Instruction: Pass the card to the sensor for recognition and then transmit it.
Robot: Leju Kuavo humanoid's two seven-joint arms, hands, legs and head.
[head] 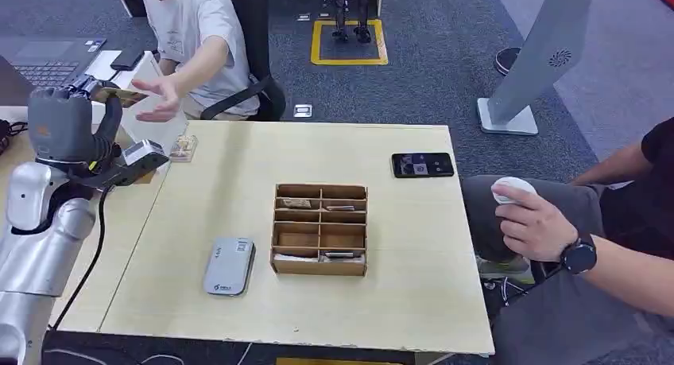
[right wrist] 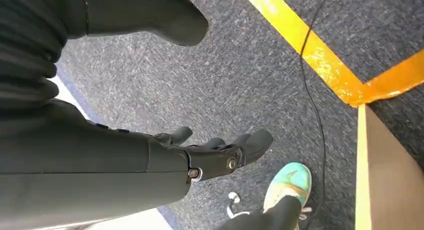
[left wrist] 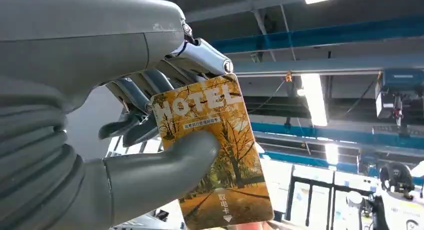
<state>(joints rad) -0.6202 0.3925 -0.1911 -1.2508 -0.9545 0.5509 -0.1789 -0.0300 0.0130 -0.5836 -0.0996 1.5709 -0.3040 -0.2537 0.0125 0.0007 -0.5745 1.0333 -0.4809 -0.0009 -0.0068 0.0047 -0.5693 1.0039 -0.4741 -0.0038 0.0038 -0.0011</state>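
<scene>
The card [left wrist: 214,152], orange with an autumn-tree print and the word HOTEL, is pinched between the thumb and fingers of the left hand [head: 67,126], raised beyond the far-left corner of the table [head: 238,198], near a seated person's outstretched hand [head: 159,99]. At the table's middle stands a wooden compartment box [head: 320,229] with small items in several cells. The grey sensor [head: 229,265] lies just left of it. The right hand [right wrist: 215,152] hangs over carpet, fingers loosely apart, holding nothing.

Table clutter and bystanders

A wooden divider box [head: 320,229] is placed mid-table; a phone [head: 422,165] is laid far right; two people are seated nearby.
</scene>
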